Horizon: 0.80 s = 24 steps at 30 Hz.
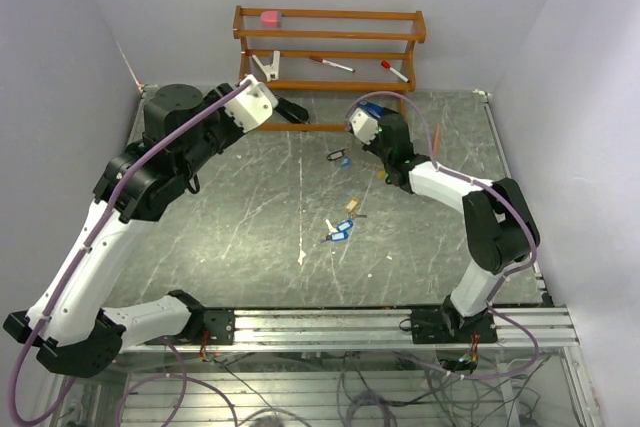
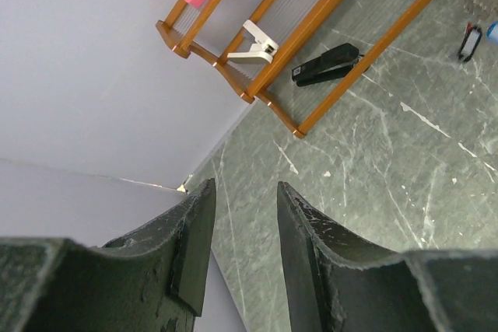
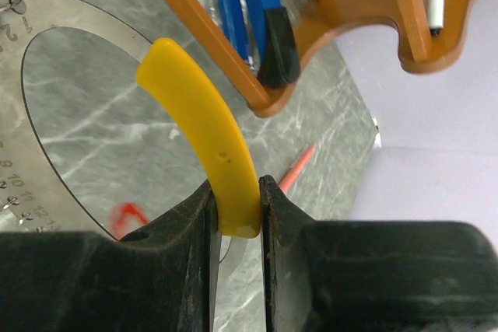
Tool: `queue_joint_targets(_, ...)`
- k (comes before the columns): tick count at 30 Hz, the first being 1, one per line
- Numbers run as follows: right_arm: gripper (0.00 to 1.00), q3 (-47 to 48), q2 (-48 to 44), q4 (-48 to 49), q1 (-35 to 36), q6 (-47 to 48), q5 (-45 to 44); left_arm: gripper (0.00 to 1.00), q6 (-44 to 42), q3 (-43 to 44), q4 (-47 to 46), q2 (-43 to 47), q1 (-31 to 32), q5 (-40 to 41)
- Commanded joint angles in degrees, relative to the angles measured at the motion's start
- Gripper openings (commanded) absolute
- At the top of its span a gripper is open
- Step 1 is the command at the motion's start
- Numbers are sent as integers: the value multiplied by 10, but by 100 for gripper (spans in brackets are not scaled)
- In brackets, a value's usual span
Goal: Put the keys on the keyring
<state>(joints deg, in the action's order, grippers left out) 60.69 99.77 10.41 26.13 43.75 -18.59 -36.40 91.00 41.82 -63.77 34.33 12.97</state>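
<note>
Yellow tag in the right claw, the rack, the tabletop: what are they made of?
The yellow tag, pinched in the right claw: plastic, smooth satin; it bends in a curve. Rack: wood by its orange-brown, glossy rails, likely varnished. Tabletop: dark grey-green with white veins and scratches; stone or a stone-look laminate, cannot tell.

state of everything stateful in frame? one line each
Left end effector: open, empty.
Right end effector: shut on yellow tag.
Yellow tag: bent into a curve, pinched at its end.
Keyring: held off the table by its yellow tag.
Blue-tagged keys: loose on table.
Black-tagged key: hanging from the keyring.
Black stapler: closed.
</note>
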Motion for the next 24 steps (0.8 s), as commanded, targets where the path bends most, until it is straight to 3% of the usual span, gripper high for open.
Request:
queue_joint_targets(1, 14, 13, -9, 33, -13, -30, 18, 48, 7, -7, -19, -6, -7, -12)
queue_joint_targets(12, 16, 53, 37, -21, -8, -85, 48, 48, 13, -10, -21, -7, -16, -23)
queue_joint_targets(17, 19, 87, 93, -48, -37, -116, -15, 48, 23, -14, -24, -10, -18, -29)
queue_joint_targets(24, 44, 104, 99, -77, -74, -174, -63, 49, 27, -18, -25, -9, -21, -34)
